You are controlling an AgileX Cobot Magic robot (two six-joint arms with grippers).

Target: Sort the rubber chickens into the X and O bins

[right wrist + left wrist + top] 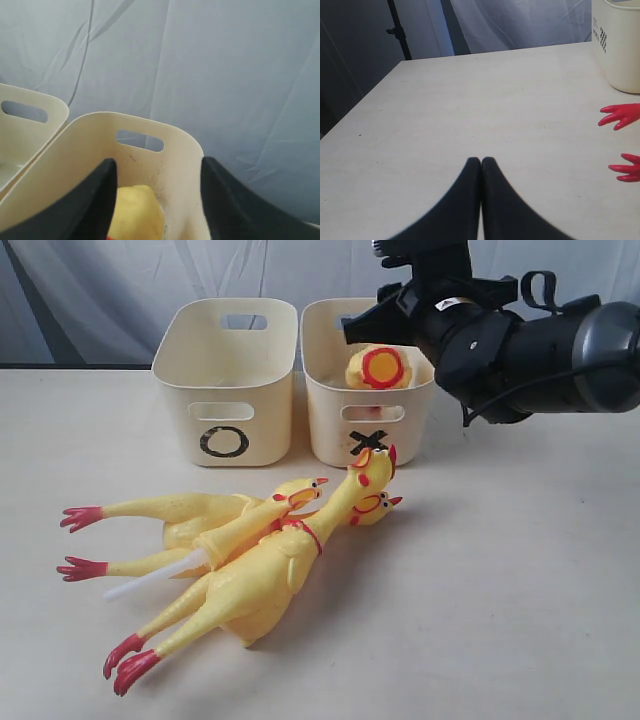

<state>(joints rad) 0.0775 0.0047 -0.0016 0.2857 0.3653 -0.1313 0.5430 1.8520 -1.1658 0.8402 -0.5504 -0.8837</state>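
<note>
the round yellow rubber chicken body (380,368) is inside the cream plastic tub marked x (335,435), beneath the right gripper (157,165), its jaws released. the left gripper (481,162) is clenched, empty.

Glossy rubber chickens (260,585) — smooth matt plastic bins (190,390) — matt table (520,600).

2 bins: O bin (225,390), X bin (330,415). 4 rubber chickens: 2 whole chickens (255,585) (180,508), 1 headless body (380,368), 1 head on stick (240,532).
</note>
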